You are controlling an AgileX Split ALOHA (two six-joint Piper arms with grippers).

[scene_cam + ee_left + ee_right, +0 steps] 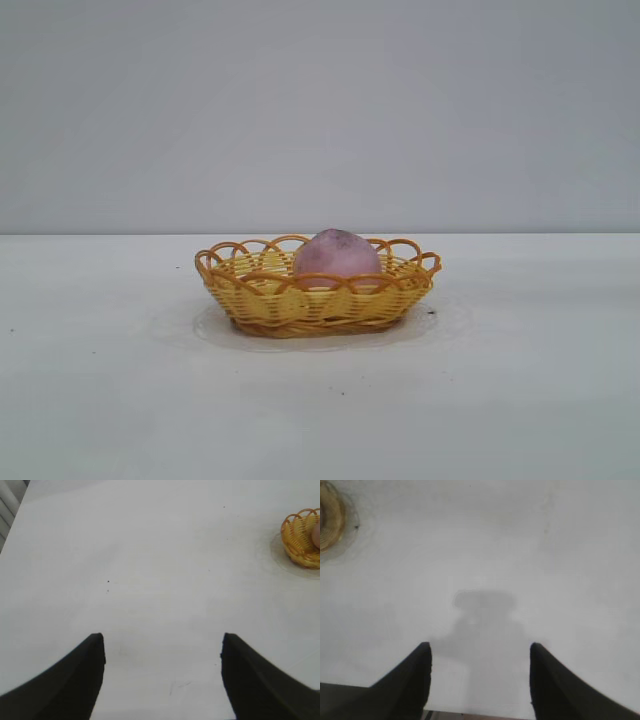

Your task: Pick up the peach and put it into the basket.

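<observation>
The pink-purple peach [337,257] sits inside the yellow-orange wicker basket [262,297] at the middle of the white table. In the left wrist view the basket [297,540] shows far off at the frame's edge with a sliver of the peach [316,535] in it. In the right wrist view only part of the basket [330,520] shows. My left gripper [162,647] is open and empty over bare table, far from the basket. My right gripper [480,655] is open and empty over bare table near the table's edge. Neither arm shows in the exterior view.
The white table [520,400] surrounds the basket with bare surface on all sides. A plain grey wall [320,100] stands behind. The table's edge [470,715] shows beneath my right gripper. A few small dark specks [108,582] mark the tabletop.
</observation>
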